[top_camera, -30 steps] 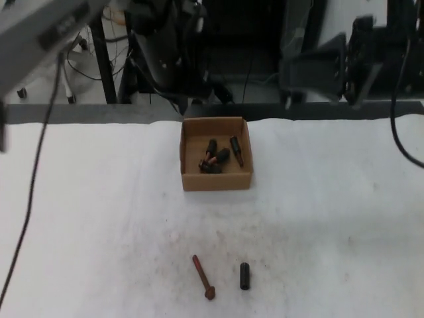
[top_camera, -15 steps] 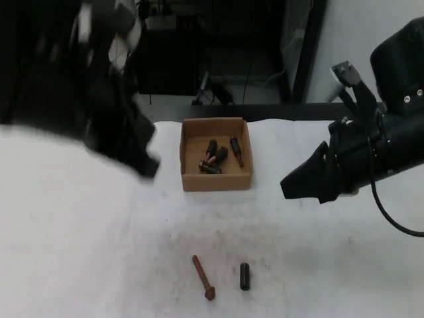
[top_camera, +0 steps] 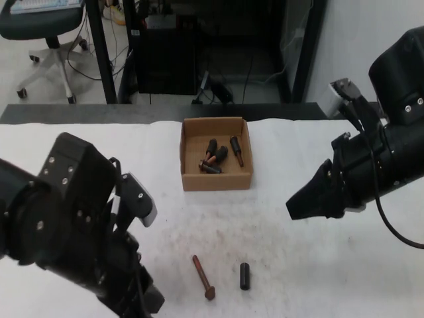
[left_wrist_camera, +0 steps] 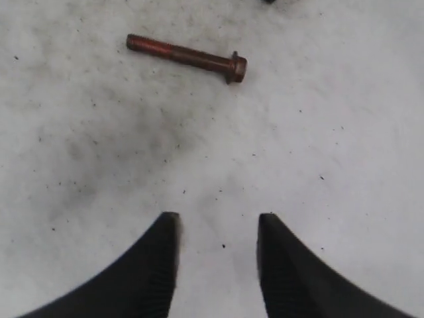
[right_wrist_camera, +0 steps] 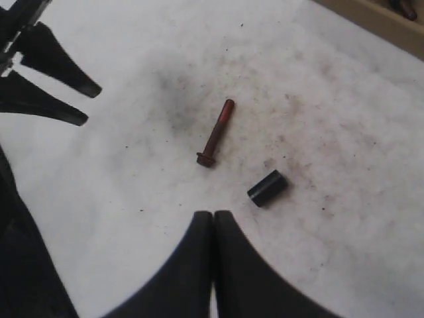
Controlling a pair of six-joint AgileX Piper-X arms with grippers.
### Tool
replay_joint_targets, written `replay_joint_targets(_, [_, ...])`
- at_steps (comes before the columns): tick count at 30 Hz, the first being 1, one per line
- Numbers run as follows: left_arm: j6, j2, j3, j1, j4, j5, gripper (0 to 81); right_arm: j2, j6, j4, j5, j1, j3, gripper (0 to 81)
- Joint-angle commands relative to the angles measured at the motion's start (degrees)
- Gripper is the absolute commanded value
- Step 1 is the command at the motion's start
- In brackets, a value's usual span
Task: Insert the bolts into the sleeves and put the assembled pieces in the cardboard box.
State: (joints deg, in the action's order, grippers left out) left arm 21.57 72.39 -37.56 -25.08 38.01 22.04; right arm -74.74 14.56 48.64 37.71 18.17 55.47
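The left arm has swung down. Its left gripper (left_wrist_camera: 217, 222), fingers spread, is nearer the bolt (left_wrist_camera: 187, 56), which lies ahead of it, shank crosswise. The right gripper (right_wrist_camera: 213, 215), fingers pressed together, has the sleeve (right_wrist_camera: 267, 188) just ahead. One loose bolt, one loose sleeve; the box (top_camera: 216, 180) holds several pieces.

Your high view looks from behind, forward and down over the whole bench (top_camera: 318, 265); each wrist view sits close above it, facing down — all three share the bolt (top_camera: 204, 277).
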Motion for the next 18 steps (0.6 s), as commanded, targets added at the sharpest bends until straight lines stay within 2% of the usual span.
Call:
replay_joint_targets(1, [1.17,1.87,-1.17,-0.26,-4.74,-0.69,47.0,0.44,-0.18,1.16,2.36,-0.03,0.01,0.3])
replay_joint_targets(4, [0.24,3.70,-1.66,-0.66,-9.75,-1.04,47.0,0.44,-2.00,1.59,2.36,-0.03,0.01,0.3])
replay_joint_targets(10, [-25.56,8.37,-4.59,-1.96,-11.89,-0.81,46.9,0.44,-3.17,1.76,2.36,-0.03,0.01,0.3])
replay_joint_targets(14, [-30.97,11.86,-6.76,-4.90,-11.50,4.50,46.9,0.44,-3.14,1.76,3.47,-0.03,0.01,0.3])
replay_joint_targets(16, [-31.71,13.82,-7.79,-6.83,-10.62,4.17,46.9,0.44,-3.14,1.76,3.44,-0.03,0.01,0.3])
replay_joint_targets(18, [-37.18,15.99,-9.34,-7.91,-9.20,2.26,46.7,0.44,-3.54,1.76,3.46,-0.03,0.01,0.3])
